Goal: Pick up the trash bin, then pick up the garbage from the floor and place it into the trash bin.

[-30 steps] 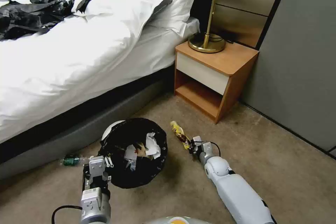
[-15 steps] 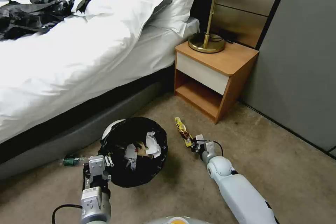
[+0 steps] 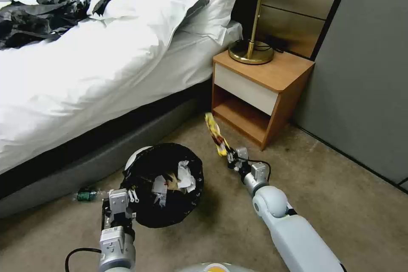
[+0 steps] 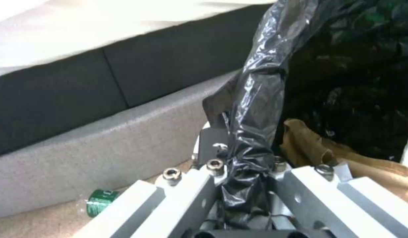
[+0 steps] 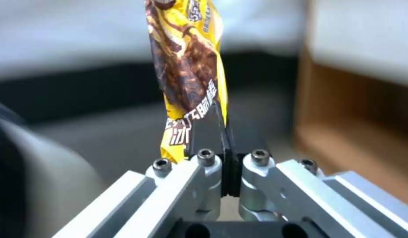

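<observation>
The small round white plastic trash bin (image 3: pixel 163 189), lined with a black plastic bag (image 4: pixel 256 109) folded over its rim, sits low in front of the robot, just off the grey upholstered base of the bed (image 3: pixel 106 161). White paper scraps (image 3: pixel 185 177) and a brown cardboard scrap (image 4: pixel 314 148) lie inside it. The left gripper (image 3: pixel 127 197) grips the bin's left rim: in the left wrist view its fingers (image 4: pixel 212 145) are clenched on the bunched black liner at the rim's edge.

To the right of the bin, the right gripper (image 3: pixel 231 159) holds the yellow snack wrapper (image 3: pixel 214 134) with brown print, raised off the beige carpeted floor (image 3: pixel 340 187). The wrapper sticks up and away from the gripper, slanting toward the bed side. In the right wrist view the fingers (image 5: pixel 208 132) are pressed together on the wrapper's lower end, and the rest of the wrapper (image 5: pixel 186 66) stands free above them.

On the far left of the bin, a small green-labelled bottle (image 3: pixel 87 195) lies on its side on the floor, close against the bed base; the left wrist view shows its green end (image 4: pixel 100 201) beside the grey base.

Beyond the wrapper, to the right of the bin, stands a wooden bedside cabinet (image 3: pixel 259 97) with a white drawer front and an open shelf, and a brass lamp (image 3: pixel 253 29) with a white shade stands on its top.
</observation>
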You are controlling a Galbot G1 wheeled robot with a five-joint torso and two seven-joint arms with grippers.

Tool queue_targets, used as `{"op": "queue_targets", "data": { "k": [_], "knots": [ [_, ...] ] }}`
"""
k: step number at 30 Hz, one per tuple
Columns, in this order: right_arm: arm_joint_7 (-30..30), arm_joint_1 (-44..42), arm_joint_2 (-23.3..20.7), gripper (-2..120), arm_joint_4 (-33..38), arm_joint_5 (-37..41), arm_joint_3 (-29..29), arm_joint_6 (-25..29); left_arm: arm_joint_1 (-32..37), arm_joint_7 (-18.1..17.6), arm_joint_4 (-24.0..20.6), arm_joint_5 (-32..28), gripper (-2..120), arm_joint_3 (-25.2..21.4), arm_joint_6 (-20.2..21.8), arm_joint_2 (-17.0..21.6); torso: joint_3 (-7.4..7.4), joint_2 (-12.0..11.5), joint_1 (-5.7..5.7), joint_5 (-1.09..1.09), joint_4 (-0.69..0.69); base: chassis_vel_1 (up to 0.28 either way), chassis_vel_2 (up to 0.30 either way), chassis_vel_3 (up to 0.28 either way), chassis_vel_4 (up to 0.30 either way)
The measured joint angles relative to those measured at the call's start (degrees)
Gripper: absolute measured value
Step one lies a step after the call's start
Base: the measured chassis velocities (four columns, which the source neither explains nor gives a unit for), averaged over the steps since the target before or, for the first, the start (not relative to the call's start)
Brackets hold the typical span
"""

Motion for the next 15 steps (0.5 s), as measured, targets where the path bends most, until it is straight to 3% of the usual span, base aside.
{"op": "queue_targets", "data": {
  "k": [2,4,5,8,15],
  "knots": [
    [-5.7,-3.2,-0.6,0,7.9,0.7,-0.3,4.4,0.0,0.0,0.1,0.1,0,0.1,0.0,0.1,0.0,0.0,0.0,0.01,0.0,0.0,0.0,0.0,0.0],
    [-7.1,-4.0,-0.8,0,9.6,1.0,-0.4,5.2,0.0,0.0,0.2,0.1,0,0.1,0.0,0.1,0.0,0.0,0.0,0.0,0.0,0.0,0.0,0.0,0.0],
    [-11.3,-5.9,-1.4,0,13.5,1.7,-0.8,6.8,0.0,0.0,0.2,0.2,0,0.2,0.1,0.1,0.0,0.0,0.0,0.0,0.0,0.0,0.0,0.0,0.0],
    [-15.8,-8.1,-2.6,0,18.0,2.4,-2.3,8.0,-0.1,0.0,0.2,0.3,0,0.3,0.1,0.1,0.0,0.0,0.0,0.0,0.0,0.0,0.0,0.0,0.0],
    [-16.9,-10.7,-4.8,0,19.1,-0.5,-6.3,8.8,0.0,0.0,0.2,0.4,0,0.5,0.1,0.0,0.0,0.0,0.0,0.0,0.0,0.0,0.0,0.0,0.0]
  ]
}}
